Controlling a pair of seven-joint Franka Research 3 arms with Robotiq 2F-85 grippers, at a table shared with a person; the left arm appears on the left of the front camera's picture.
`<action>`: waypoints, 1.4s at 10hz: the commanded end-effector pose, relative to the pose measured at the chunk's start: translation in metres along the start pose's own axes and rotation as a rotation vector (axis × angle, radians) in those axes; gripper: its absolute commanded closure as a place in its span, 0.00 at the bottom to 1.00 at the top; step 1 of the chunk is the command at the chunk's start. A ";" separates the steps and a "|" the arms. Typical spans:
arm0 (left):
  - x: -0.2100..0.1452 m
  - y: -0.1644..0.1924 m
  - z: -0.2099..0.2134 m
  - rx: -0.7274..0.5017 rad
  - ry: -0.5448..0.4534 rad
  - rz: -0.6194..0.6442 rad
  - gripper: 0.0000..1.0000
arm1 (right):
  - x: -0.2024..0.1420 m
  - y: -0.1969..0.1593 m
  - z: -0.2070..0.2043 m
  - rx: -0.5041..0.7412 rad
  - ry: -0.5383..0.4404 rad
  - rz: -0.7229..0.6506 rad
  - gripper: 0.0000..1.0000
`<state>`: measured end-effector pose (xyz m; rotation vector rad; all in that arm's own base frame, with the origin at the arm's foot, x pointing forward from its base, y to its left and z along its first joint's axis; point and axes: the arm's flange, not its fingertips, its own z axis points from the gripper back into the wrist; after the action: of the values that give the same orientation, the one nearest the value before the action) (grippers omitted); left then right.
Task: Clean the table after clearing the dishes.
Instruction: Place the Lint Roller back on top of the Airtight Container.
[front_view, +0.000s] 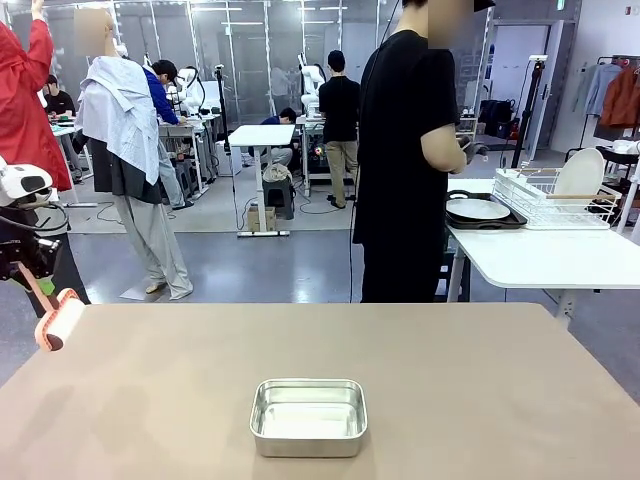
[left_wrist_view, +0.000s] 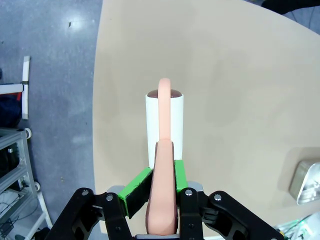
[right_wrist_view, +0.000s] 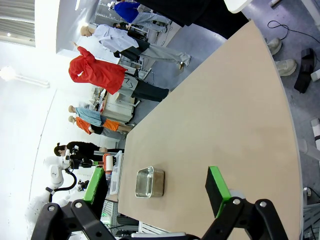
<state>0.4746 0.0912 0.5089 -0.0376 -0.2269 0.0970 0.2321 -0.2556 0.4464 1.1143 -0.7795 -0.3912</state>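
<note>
The beige table (front_view: 480, 380) stretches in front of me. My left gripper (front_view: 28, 278) hangs over its left edge, shut on the pink handle of a lint roller (front_view: 60, 320). In the left wrist view the green pads (left_wrist_view: 135, 189) of the left gripper (left_wrist_view: 159, 181) clamp that handle, and the white roll (left_wrist_view: 165, 117) hangs above the table (left_wrist_view: 225, 75) near its rim. My right gripper (right_wrist_view: 155, 175) is open and holds nothing, high above the table (right_wrist_view: 225, 110). A white plate (front_view: 478, 209) rests on a dark tray (front_view: 500, 222) on the white side table.
A small steel pan (front_view: 308, 415) sits near the front middle of the table; the right wrist camera also catches this pan (right_wrist_view: 149, 182). A person in black (front_view: 405, 170) stands at the far edge, turned toward the side table (front_view: 550, 258) with its wire rack (front_view: 555, 200).
</note>
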 end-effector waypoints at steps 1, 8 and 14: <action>0.000 0.002 0.004 0.004 -0.013 0.004 0.77 | 0.001 0.002 -0.001 0.004 -0.010 0.006 0.00; 0.026 -0.111 0.081 0.107 -0.232 -0.437 0.77 | 0.001 0.002 -0.001 0.004 -0.010 0.006 0.00; -0.089 -0.372 0.076 0.039 -0.240 -1.489 0.77 | 0.001 0.002 -0.001 0.004 -0.010 0.006 0.00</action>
<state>0.3979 -0.3041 0.5875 0.1856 -0.4122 -1.2040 0.2323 -0.2555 0.4463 1.1145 -0.7790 -0.3909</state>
